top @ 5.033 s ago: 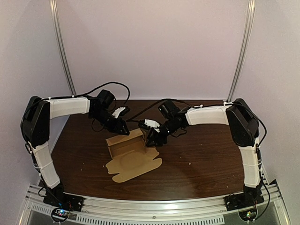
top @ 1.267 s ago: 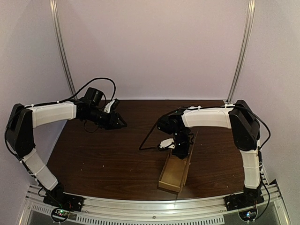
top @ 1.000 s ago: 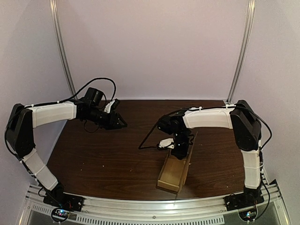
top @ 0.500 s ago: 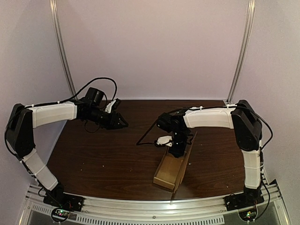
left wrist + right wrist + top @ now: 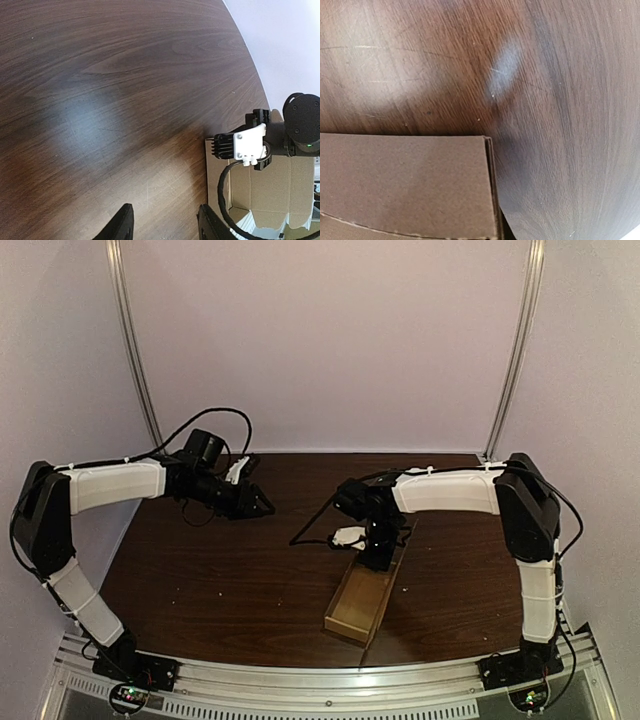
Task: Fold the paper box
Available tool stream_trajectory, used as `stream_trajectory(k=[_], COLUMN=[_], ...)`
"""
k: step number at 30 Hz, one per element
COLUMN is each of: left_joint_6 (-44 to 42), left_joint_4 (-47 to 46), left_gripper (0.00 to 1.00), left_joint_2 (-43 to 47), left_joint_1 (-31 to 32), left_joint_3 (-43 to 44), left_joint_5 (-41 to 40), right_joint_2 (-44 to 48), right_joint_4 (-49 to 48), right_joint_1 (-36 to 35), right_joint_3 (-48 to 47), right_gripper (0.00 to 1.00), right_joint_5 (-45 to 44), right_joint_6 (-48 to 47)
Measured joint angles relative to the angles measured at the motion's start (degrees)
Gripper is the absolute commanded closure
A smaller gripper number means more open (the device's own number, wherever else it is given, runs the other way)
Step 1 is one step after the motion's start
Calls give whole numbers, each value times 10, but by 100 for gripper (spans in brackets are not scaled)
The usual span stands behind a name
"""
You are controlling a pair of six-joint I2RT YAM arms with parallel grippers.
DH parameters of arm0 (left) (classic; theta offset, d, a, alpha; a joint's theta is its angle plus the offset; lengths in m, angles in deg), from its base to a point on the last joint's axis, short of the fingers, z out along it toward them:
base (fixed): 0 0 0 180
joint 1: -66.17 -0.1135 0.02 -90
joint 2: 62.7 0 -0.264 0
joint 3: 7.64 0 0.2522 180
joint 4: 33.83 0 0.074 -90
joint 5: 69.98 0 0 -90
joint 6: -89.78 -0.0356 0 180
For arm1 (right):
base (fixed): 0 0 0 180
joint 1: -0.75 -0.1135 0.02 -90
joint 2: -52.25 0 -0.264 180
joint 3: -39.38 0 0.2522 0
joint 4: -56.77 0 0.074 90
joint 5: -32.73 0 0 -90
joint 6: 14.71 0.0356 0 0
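Observation:
The brown paper box (image 5: 358, 602) sits at the front right of the table as a long open tray, its lid flap raised along its right side. My right gripper (image 5: 378, 554) points down at the box's far end and is shut on its wall. The right wrist view shows only a flat cardboard panel (image 5: 405, 185) over the dark wood, with its fingers hidden. My left gripper (image 5: 262, 506) hovers open at the back left, well away from the box. Its view shows both fingertips (image 5: 122, 227) apart above bare wood, with the box (image 5: 262, 192) beyond.
A black cable (image 5: 312, 530) loops from my right wrist over the table, left of the box. The metal rail (image 5: 330, 680) runs along the near table edge, close to the box's near end. Two slanted posts (image 5: 132, 350) stand at the back.
Since five seconds ago, the box has gone from the table's middle to the front right in my right gripper. Over the last second its near end swung left. My left gripper barely moved.

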Motion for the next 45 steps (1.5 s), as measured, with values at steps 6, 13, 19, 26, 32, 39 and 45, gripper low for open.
stream_trajectory(k=[6,13,19,26,32,39,45], left_joint_6=[27,88,160,241,295,329,399], left_joint_4=[-48,-144,-250,-338,-383,-388,-482], left_gripper=[53,52,53,55,56,57,57], left_joint_2=[-4,-67,-120,-134,-134,-141,-174], left_joint_1=[28,125,177,202,207,207,207], left_joint_3=[-37,-57,-58,-58,-58,-57,-62], left_joint_5=[-35,-75,-78,-59,-35,-35,-24], right_joint_2=[47,163,172,169,157,144,142], right_joint_4=[-8,-25,-47,-85,-125,-147,-163], right_joint_1=[0,0,0,0,0,0,1], right_joint_3=[6,-17,-17,-8,-5,0,1], right_gripper=[94,93,92,91,91,89,87], right_joint_5=[26,71,79,21,-55,-127,-155], right_joint_6=[-11,-28,-33,-34,-46,-50,-44])
